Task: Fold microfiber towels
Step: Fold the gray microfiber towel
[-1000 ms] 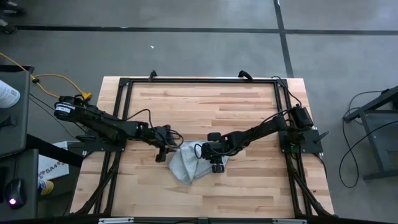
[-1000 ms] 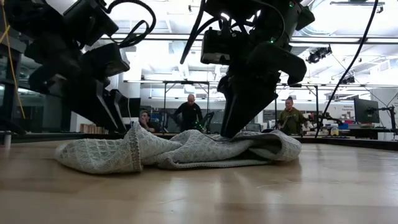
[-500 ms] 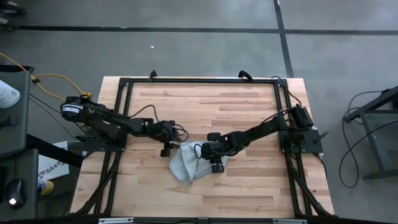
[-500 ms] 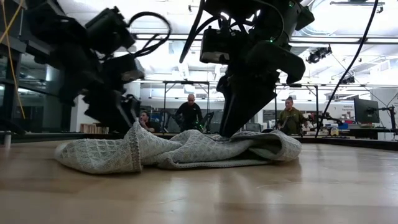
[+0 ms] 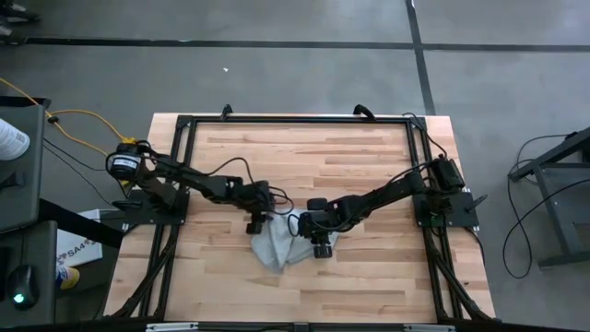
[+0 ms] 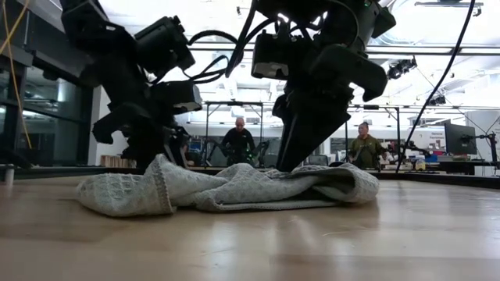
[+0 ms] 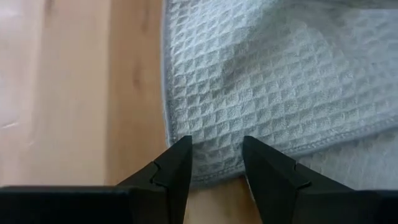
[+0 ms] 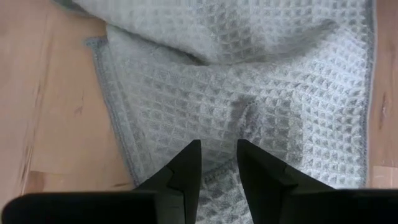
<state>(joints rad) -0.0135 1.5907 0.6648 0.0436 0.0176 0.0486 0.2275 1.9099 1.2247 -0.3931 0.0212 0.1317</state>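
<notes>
A single light grey-blue microfiber towel (image 5: 275, 244) lies crumpled on the wooden table, just near of its middle. In the low view it is a low heap (image 6: 234, 191) with a raised fold at its left end. My left gripper (image 5: 254, 222) is open and slants down over the towel's far left corner (image 7: 211, 165), one finger on either side of the hem. My right gripper (image 5: 320, 247) slants down onto the towel's right part (image 8: 249, 81) and is part open over the cloth there. My left gripper has its fingertips (image 7: 183, 149) at the towel's corner, but I cannot tell whether they touch the cloth. My right gripper holds its fingers apart at the towel, slanting down from the table's right. Cloth puckers just beyond the fingertips (image 8: 245, 115). The towel stays on the table.
A black frame (image 5: 295, 120) runs around the tabletop. Bare wood lies on the far side (image 5: 304, 157) and the near side (image 5: 350, 286) of the towel. People (image 6: 238, 140) are in the room beyond the table.
My left gripper has moved toward the table's right edge and slightly down, from beside the towel to over its far left corner, staying open. The towel's left end has shifted a little. My right gripper has kept still.
</notes>
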